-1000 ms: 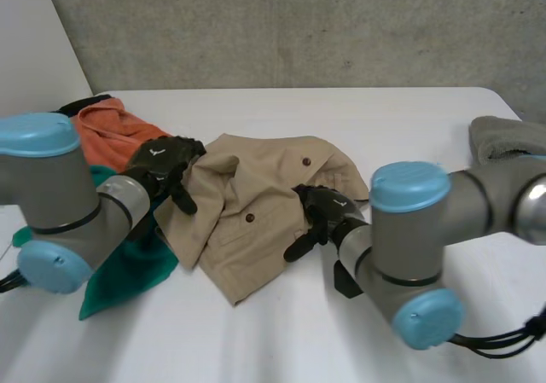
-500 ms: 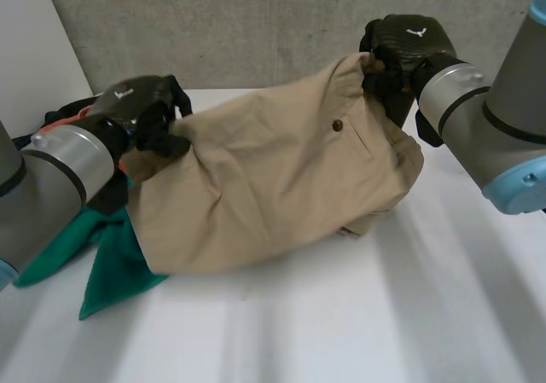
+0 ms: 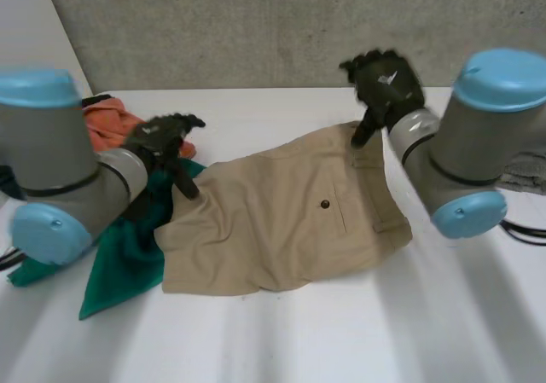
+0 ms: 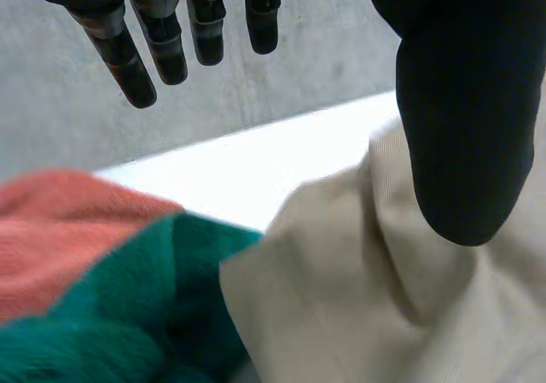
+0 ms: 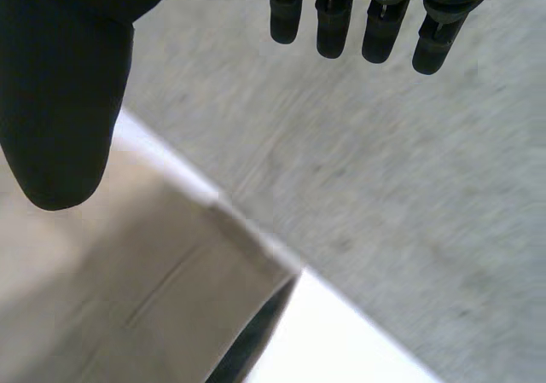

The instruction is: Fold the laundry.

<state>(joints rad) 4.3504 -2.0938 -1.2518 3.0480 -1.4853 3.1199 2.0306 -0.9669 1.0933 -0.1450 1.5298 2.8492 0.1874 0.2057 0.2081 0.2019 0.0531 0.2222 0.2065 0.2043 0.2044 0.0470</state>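
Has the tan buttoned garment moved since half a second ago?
Yes. The tan buttoned garment has dropped from hanging above the white table to lying flat on it.

We see the teal green cloth (image 3: 128, 264) in part: one edge lies under the beige buttoned garment (image 3: 273, 221), another behind the left arm (image 3: 60, 170), which also covers much of the orange cloth (image 3: 115, 118). The right arm (image 3: 478, 144) hides most of a grey cloth (image 3: 531, 171), which the head view's edge also cuts off. In the left wrist view the thumb of the left robot hand (image 4: 461, 101) covers part of the beige buttoned garment.

Straight-fingered left robot hand (image 4: 461, 101) above beige garment (image 4: 384, 315), green cloth (image 4: 111, 315) and orange cloth (image 4: 68, 221) alongside.
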